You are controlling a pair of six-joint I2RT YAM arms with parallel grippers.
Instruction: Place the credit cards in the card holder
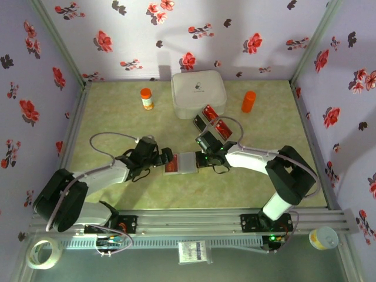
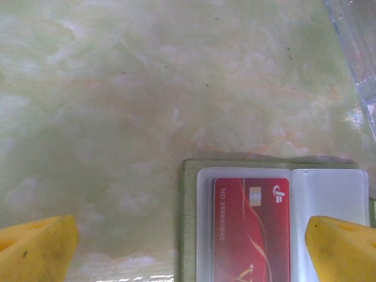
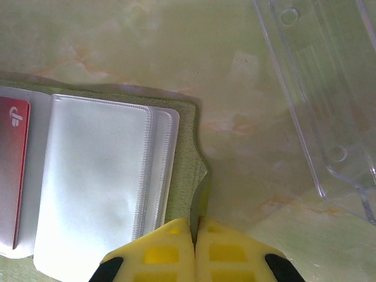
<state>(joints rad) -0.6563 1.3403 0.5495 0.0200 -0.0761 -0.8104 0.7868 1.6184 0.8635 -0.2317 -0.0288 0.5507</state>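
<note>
Right wrist view has the right gripper pinched shut on the card holder, while the left gripper, spread wide, frames a sleeved red credit card cut off below

Soft even light; hazy, washed-out wrist views.

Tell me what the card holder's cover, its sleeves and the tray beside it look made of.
Card holder cover: olive, matte, fuzzy, likely felt or suede-like fabric. Sleeves: frosted soft plastic, with welded seams. Tray: clear rigid plastic, glossy, with moulded holes.
</note>
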